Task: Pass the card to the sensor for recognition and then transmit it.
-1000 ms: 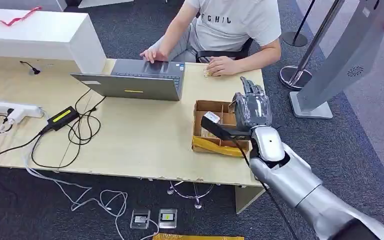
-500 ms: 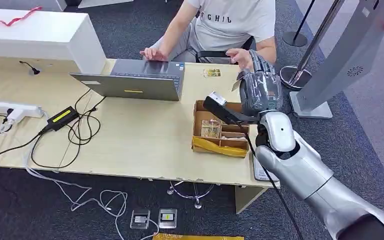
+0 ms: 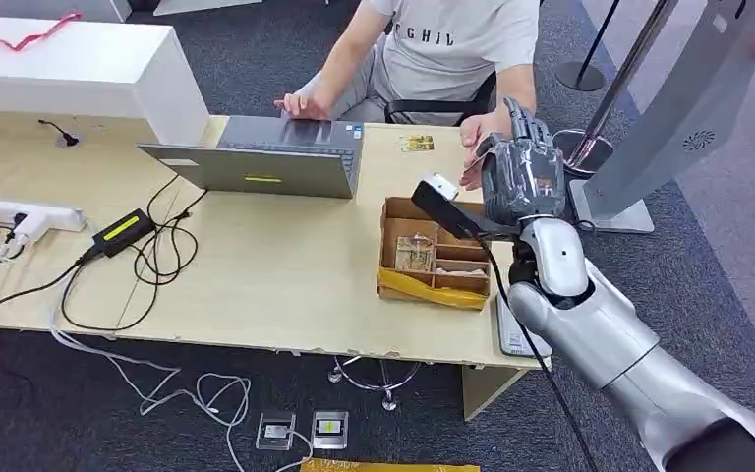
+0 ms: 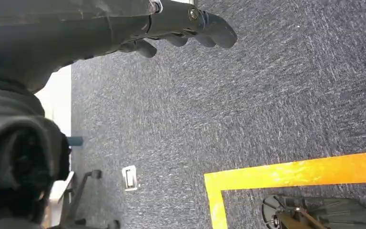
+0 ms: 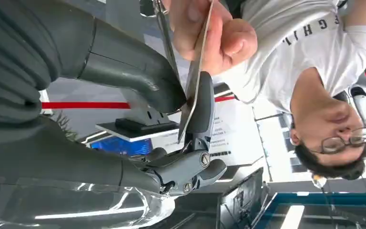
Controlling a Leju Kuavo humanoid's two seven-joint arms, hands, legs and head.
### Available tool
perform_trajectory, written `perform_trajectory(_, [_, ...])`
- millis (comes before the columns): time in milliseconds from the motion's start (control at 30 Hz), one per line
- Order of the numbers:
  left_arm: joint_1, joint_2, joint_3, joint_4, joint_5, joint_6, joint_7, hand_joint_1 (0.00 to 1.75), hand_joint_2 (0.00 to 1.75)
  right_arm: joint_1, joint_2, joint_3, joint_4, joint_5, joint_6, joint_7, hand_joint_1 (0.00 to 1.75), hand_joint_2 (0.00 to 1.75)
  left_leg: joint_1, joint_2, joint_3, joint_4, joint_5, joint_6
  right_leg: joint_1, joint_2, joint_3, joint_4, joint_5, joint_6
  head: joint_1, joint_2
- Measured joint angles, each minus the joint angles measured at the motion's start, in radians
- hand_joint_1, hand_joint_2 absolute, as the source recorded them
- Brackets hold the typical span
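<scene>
Now lifted beyond the brown cardboard divider box point(image 3: 433, 254), pinching thin pale card point(image 5: 195, 71) in silver right hand point(image 3: 521, 177), meeting person's hand point(image 5: 205, 28) — handover imminent.

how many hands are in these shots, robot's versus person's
robot's grey many-fingered hands: 2 (left hand; right hand, pinching the thin card)
person's bare hands: 2 (one on the grey laptop, one on the card)
total: 4

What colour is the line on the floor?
Yellow. The line on the grey carpet shows best in the left wrist view.
</scene>
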Motion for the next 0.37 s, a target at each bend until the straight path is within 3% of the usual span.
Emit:
perform_trajectory(233, [0.0,0.0,0.0,0.0,0.0,0.0,0.0,0.0,0.0,0.004,-0.013,-0.001,0.017,0.0,0.001,0.007,1.75,1.75,0.0,0.0,0.0,0.0,0.0,0.0,0.0,0.0,0.0,0.0,0.0,0.0,0.0,0.0])
perform_trajectory(267, [-0.001,0.0,0.0,0.0,0.0,0.0,0.0,0.0,0.0,0.005,-0.016,-0.001,0.018,0.002,0.001,0.01,1.45,1.75,0.0,0.0,0.0,0.0,0.0,0.0,0.0,0.0,0.0,0.0,0.0,0.0,0.0,0.0])
perform_trajectory(300, [-0.001,-0.002,0.0,0.0,0.0,0.0,0.0,0.0,0.0,0.007,-0.018,-0.001,0.02,0.004,0.001,0.016,0.0,1.75,0.0,0.0,0.0,0.0,0.0,0.0,0.0,0.0,0.0,0.0,0.0,0.0,0.0,0.0])
perform_trajectory(367, [-0.001,-0.002,0.0,0.0,0.0,0.0,0.0,0.0,0.0,0.009,-0.023,-0.002,0.023,0.011,0.001,0.018,0.0,1.75,0.0,0.0,0.0,0.0,0.0,0.0,0.0,0.0,0.0,0.0,0.0,0.0,0.0,0.0])
